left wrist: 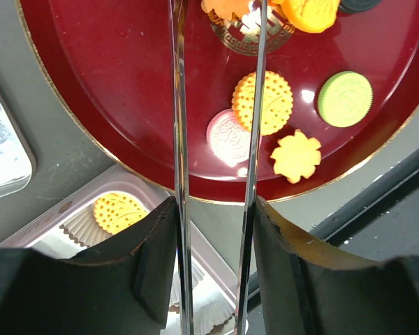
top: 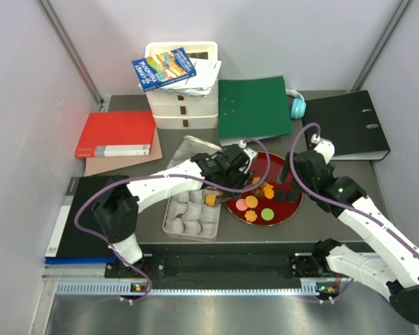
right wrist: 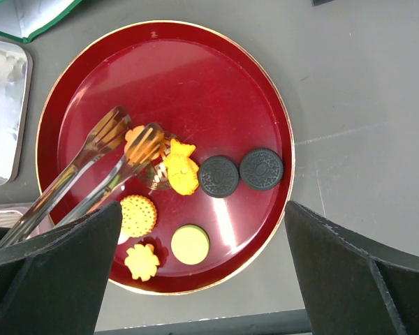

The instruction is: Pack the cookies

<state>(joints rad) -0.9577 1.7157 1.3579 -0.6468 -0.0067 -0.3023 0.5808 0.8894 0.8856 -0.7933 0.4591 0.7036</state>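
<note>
— Red plate (right wrist: 265, 91), frame centre: cookies (right wrist: 180, 171) flat, face up; one more in tin (left wrist: 52, 216), lower left.
— Axis?
— Only the fish: the rest round or flower. Tongs are long, running lower left to centre, tips at an orange flower.
— Grippers?
— Clamped on tongs, left gripper (left wrist: 213, 269); fingers apart and empty, right gripper (right wrist: 202, 209).
— Method?
— Straddle one cookie, squeeze lightly, lift level.
</note>
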